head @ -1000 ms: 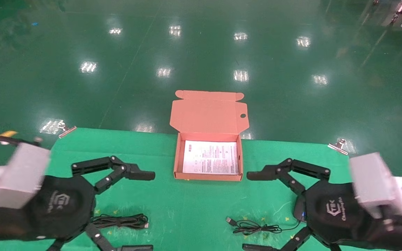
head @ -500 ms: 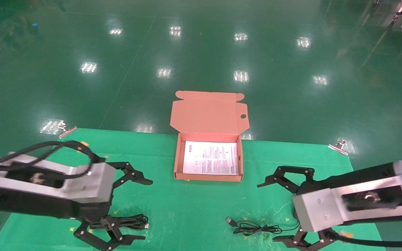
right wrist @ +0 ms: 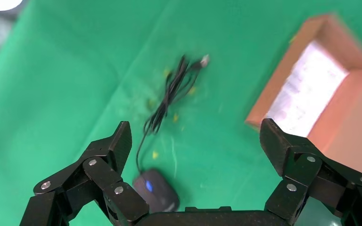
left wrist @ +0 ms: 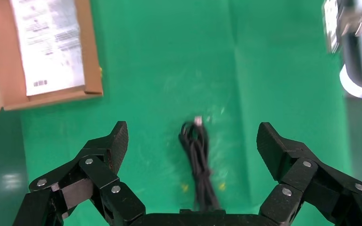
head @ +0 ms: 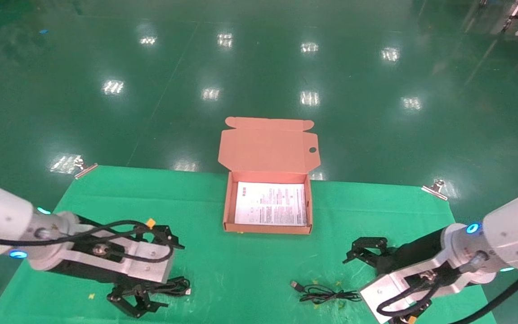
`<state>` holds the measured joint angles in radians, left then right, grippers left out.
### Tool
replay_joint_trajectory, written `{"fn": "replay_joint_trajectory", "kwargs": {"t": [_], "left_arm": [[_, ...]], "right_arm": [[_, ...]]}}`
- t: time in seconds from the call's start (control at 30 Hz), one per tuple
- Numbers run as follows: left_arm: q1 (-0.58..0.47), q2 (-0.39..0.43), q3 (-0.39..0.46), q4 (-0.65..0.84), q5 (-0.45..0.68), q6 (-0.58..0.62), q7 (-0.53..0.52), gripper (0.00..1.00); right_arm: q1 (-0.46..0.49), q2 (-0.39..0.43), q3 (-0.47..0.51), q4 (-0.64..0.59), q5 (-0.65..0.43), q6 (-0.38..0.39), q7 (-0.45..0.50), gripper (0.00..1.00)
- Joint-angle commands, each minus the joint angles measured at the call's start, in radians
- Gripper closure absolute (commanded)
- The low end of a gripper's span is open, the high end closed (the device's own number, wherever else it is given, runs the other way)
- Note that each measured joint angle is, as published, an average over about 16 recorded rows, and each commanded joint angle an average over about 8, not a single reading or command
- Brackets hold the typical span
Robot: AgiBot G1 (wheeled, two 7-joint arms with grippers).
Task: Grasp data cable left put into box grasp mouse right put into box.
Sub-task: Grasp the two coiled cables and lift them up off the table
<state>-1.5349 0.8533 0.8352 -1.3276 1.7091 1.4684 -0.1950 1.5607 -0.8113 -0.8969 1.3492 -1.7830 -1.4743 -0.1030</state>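
Observation:
The data cable (left wrist: 199, 160), a tight black bundle with a small silver plug, lies on the green cloth directly under my left gripper (left wrist: 192, 134), which is open and straddles it from above. In the head view the cable (head: 176, 285) peeks out beside the left gripper (head: 172, 276). The black mouse (right wrist: 158, 188) with a blue light lies below my open right gripper (right wrist: 195, 132), near one finger. Its thin cord (right wrist: 169, 94) trails away. In the head view the right gripper (head: 361, 270) hides the mouse, and only the cord (head: 326, 295) shows. The open orange-brown box (head: 228, 202) holds a white printed sheet (head: 271, 203).
The box lid (head: 268, 146) stands open at the far side, beyond the table's back edge. Metal clips (head: 86, 168) (head: 434, 188) hold the green cloth at the back corners. The box corner also shows in the left wrist view (left wrist: 92, 84) and the right wrist view (right wrist: 283, 80).
Both arms have turned their wrists and dropped, so the grippers now point down over the cable and the mouse. Both stay open. Nothing on the cloth has moved.

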Motion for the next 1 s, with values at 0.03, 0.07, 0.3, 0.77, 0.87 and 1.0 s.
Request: {"fn": "replay_joint_trajectory", "kwargs": {"t": [0.03,0.07,0.3,0.77,0.87,1.0], "left_arm": [[0.010,0.012,0.018,-0.006,0.042,-0.016,0.011,0.00],[0.017,0.015,0.025,-0.006,0.059,-0.027,0.017,0.00],[0.059,0.032,0.052,0.028,0.153,-0.096,0.013,0.00],[0.084,0.116,0.050,0.374,0.136,-0.167,0.057,0.00],[0.084,0.140,0.058,0.442,0.152,-0.195,0.099,0.00],[0.086,0.168,0.071,0.509,0.183,-0.241,0.145,0.00]], "right_arm": [[-0.013,-0.009,-0.014,-0.001,-0.028,0.016,0.007,0.00],[-0.021,-0.012,-0.019,-0.001,-0.042,0.026,0.010,0.00],[-0.091,-0.028,-0.045,-0.009,-0.119,0.105,0.046,0.00],[-0.191,-0.075,-0.047,-0.121,-0.127,0.207,0.133,0.00],[-0.195,-0.097,-0.047,-0.180,-0.125,0.226,0.118,0.00],[-0.194,-0.128,-0.053,-0.253,-0.139,0.260,0.080,0.00]]}}
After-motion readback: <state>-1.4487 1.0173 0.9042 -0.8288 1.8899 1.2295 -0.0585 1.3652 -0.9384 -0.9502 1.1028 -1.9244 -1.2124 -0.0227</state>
